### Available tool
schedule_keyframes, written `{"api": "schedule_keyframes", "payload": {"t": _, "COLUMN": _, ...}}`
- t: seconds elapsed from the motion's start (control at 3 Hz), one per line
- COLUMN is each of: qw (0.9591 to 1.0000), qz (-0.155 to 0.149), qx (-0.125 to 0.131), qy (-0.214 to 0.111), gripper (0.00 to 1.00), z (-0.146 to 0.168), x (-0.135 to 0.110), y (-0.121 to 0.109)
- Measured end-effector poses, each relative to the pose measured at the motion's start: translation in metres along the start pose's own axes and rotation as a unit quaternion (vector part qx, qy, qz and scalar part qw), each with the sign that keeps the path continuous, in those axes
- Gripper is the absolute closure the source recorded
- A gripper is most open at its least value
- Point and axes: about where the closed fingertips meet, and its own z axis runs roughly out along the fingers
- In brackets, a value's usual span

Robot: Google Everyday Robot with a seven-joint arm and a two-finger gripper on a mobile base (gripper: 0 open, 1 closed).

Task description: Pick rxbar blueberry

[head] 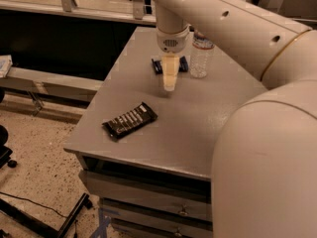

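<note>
The rxbar blueberry [159, 65], a small dark navy bar with white lettering, lies flat on the grey table [208, 113] toward its far side, partly hidden behind my gripper. My gripper [169, 85] hangs from the white arm with its cream-coloured fingers [170, 72] pointing down, just in front of the bar and a little above the table top. A longer black-wrapped bar with white text [130, 120] lies nearer the table's front left.
A clear water bottle [200, 56] stands upright just right of the blue bar and the gripper. My white arm [257, 133] fills the right side. Drawers sit under the table front. A bench and a speckled floor lie to the left.
</note>
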Motion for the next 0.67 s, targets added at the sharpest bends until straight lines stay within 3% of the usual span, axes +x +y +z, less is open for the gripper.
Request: {"api": "schedule_keyframes", "payload": {"t": 0.67, "qw": 0.9988, "qz": -0.042, "qx": -0.003, "qy": 0.024, "gripper": 0.00, "z": -0.0023, "x": -0.0149, "y": 0.0022}}
